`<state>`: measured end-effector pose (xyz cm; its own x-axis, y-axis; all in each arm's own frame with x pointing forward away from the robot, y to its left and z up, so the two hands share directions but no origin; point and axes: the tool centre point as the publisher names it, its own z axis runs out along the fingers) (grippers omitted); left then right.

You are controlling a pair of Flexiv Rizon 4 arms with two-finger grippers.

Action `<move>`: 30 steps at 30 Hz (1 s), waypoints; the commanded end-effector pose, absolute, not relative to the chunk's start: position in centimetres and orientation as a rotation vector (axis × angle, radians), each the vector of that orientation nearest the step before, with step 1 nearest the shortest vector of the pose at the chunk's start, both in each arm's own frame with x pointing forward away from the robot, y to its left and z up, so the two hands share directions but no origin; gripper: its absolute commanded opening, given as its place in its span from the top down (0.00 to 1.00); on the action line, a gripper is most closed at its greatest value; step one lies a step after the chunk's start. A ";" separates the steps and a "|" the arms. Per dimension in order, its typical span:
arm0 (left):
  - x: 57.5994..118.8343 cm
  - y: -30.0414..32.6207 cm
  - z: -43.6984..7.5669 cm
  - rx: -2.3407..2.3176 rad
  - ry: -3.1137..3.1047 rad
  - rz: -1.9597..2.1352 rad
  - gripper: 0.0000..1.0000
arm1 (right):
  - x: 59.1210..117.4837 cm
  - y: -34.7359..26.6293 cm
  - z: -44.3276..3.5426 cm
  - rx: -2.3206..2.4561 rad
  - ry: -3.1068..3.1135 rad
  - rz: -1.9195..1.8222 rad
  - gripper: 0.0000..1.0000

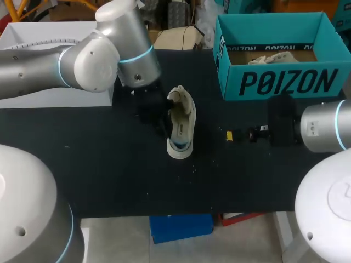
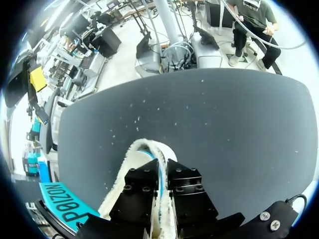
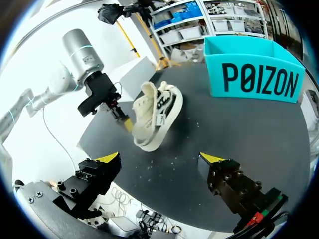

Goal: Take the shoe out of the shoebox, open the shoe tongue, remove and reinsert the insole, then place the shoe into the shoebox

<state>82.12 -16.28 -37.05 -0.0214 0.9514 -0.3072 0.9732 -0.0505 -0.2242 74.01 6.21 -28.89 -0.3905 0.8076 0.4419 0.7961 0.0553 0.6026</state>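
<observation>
Shoe (image 1: 180,123) sits near the middle of the black table (image 1: 98,164), upright on its sole. Its long axis runs from the table's far edge toward the near edge. We cannot tell for sure which end is the toe. It is cream with dark stripes on the side and a blue lining, and the opening is turned upward. A small pale tag hangs on its side, too small for us to read.

Our left gripper (image 2: 163,172) has its fingers drawn close together, pinching the shoe's edge between them. Our right gripper (image 3: 162,158) hangs over bare table well apart from the shoe, its fingers spread wide around nothing.

The teal shoebox (image 1: 274,82) stands at the far right, open, with large dark lettering across its front wall.
</observation>
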 end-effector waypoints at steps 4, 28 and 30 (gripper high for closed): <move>82.6 -16.9 -38.2 2.153 2.137 -0.613 0.89 | 74.1 6.1 -28.9 1.732 2.280 1.278 0.00; 81.7 -17.1 -36.9 2.153 2.119 -0.659 1.00 | 74.1 6.1 -28.9 1.732 2.280 1.278 0.00; 81.6 -16.9 -36.5 2.150 2.120 -0.665 0.97 | 74.1 6.1 -28.9 1.732 2.280 1.278 0.00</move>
